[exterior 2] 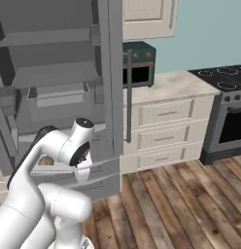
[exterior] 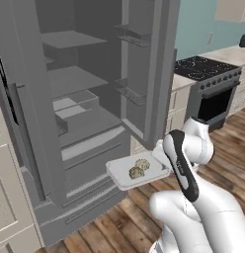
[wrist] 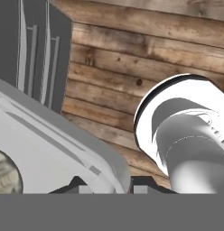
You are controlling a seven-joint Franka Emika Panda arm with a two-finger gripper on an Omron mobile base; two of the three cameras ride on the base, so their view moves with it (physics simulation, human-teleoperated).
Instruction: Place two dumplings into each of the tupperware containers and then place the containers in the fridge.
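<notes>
Dumplings (exterior: 140, 168), two of them, lie loose in the stiff, light container (exterior: 122, 175) which the gripper (wrist: 128, 182) holds by its right rim with nearly closed jaws, near the open fridge (exterior: 75, 99), so they probably slide if it tilts.

A tupperware container (exterior: 125, 174) hangs in mid-air at the centre of the left base view, above the wooden floor (exterior: 119, 225) and in front of the open fridge (exterior: 80, 113), which fills the upper left of the frame. Two dumplings (exterior: 140, 168) lie side by side in the container, around its middle. The gripper (wrist: 109, 186) sits at the container's right edge, its fingertips to either side of the rim at the bottom of the hand view. To the fridge's right stands a counter with drawers (exterior 2: 163, 116); a small oven (exterior 2: 139, 63) rests on it, against the wall. A stove (exterior: 213, 89) stands further right, in the upper right of the frame.
</notes>
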